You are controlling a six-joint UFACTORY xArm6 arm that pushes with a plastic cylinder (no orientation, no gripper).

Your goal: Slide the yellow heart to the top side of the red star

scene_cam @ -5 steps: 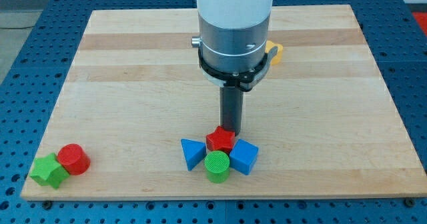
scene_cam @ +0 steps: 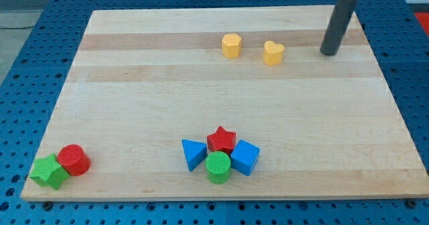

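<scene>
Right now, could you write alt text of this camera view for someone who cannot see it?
My tip rests near the wooden board's top right, right of the yellow heart and yellow hexagon. Near the bottom edge, the red star sits clustered with other blocks.

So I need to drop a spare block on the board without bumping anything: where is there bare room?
The wide middle band is bare, between the yellow heart and yellow hexagon above and the red star cluster below. My tip stands right of the heart. It is crowded around the star, hemmed by the blue blocks and green cylinder, and at the bottom-left corner.
</scene>
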